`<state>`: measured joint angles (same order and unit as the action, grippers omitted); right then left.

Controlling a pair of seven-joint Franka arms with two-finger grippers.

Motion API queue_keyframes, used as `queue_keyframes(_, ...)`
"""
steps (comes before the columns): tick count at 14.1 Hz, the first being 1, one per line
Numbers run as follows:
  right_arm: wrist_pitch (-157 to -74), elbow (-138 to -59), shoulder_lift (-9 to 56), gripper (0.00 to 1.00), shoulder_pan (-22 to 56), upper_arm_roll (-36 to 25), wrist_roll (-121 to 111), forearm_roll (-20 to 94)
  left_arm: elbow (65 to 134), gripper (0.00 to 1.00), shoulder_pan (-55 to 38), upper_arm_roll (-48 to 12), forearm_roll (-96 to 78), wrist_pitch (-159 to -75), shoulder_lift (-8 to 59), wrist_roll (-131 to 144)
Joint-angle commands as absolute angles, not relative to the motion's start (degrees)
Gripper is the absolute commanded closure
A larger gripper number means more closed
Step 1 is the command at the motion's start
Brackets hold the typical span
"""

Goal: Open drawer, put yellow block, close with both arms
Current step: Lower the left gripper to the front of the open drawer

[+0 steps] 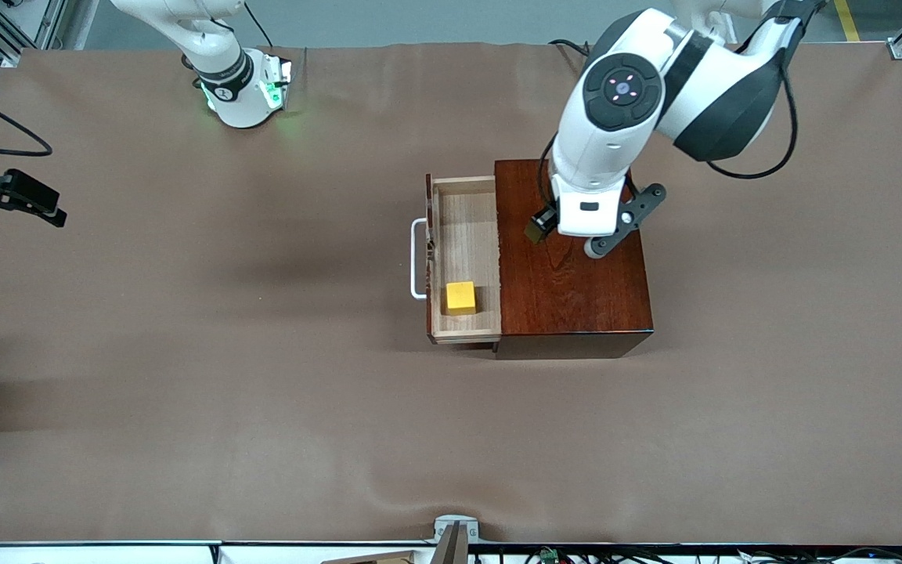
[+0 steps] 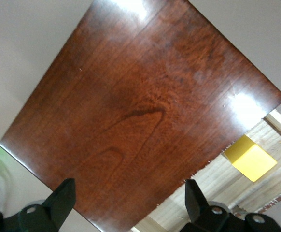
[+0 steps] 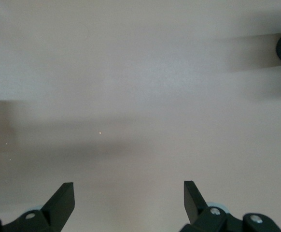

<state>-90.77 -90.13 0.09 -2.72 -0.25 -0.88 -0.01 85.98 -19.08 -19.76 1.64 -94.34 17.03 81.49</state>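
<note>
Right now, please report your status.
Left gripper open over box top. Right gripper open, waiting. Yellow block in open drawer. No obstruction.

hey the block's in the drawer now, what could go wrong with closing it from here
Two risks. The pale light-wood drawer is pulled well out of the glossy dark mahogany box, and nothing braces the box: the open left gripper hangs over its top, so a push on the white U-shaped bar handle might slide the box. The open right gripper is over bare brown table, needing a long, accurate reach.
</note>
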Motion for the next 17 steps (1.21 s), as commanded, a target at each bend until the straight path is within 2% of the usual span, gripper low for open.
queue_keyframes(1, -91.41, -91.93, -1.05, 0.00, -3.34, 0.53, -0.88, -0.61, 82.79, 0.00, -21.00, -19.78, 3.16, -93.69, 19.60, 85.60)
queue_keyframes(6, -92.02, -91.49, -0.97, 0.00, -3.69, 0.26, -0.79, -0.53, 82.79, 0.00, -23.81, -19.69, 3.87, -97.81, 21.44, 93.15)
queue_keyframes(14, -92.20, -91.32, -1.05, 0.00, -3.87, 0.18, -0.70, 0.00, 79.02, 0.00, -28.82, -19.34, 5.45, -98.61, 25.92, 104.57)
queue_keyframes(17, -92.11, -91.41, -1.05, 0.00, -3.87, 0.18, -0.70, 0.00, 78.66, 0.00, -30.49, -19.25, 5.36, -102.12, 27.24, 111.33)
